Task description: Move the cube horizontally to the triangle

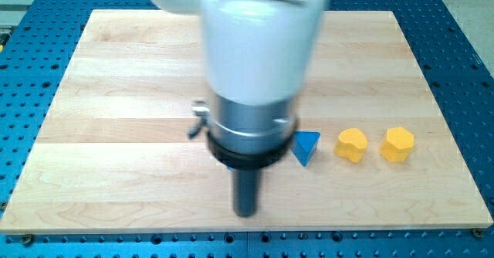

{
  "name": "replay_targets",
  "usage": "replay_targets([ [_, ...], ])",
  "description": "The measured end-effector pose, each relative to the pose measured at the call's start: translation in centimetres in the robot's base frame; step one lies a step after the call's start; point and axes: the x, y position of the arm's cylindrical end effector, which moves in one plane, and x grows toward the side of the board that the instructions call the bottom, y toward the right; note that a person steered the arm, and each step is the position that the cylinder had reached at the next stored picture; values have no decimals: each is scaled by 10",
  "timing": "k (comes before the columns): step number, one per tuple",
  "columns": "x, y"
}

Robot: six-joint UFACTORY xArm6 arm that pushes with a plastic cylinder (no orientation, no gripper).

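Note:
A blue triangle block [306, 147] lies on the wooden board [116, 96], right of centre, its left edge close against the arm's body in this view. My tip [245, 213] rests on the board near the view's bottom, below and to the left of the triangle, touching no block that shows. Only a sliver of a blue block, likely the cube, shows at the arm's lower left edge. The arm's wide white and grey body [258, 65] hides the middle of the board.
Two yellow blocks lie to the right of the triangle in the same row: a rounded one [351, 144] and a many-sided one [397, 144]. A blue perforated table [471, 72] surrounds the board.

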Motion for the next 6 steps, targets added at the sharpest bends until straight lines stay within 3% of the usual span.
replay_targets([
  [1,-38,-9],
  [2,-48,21],
  [3,-49,-21],
  [4,-151,-37],
  [5,-212,87],
  [6,-293,136],
])
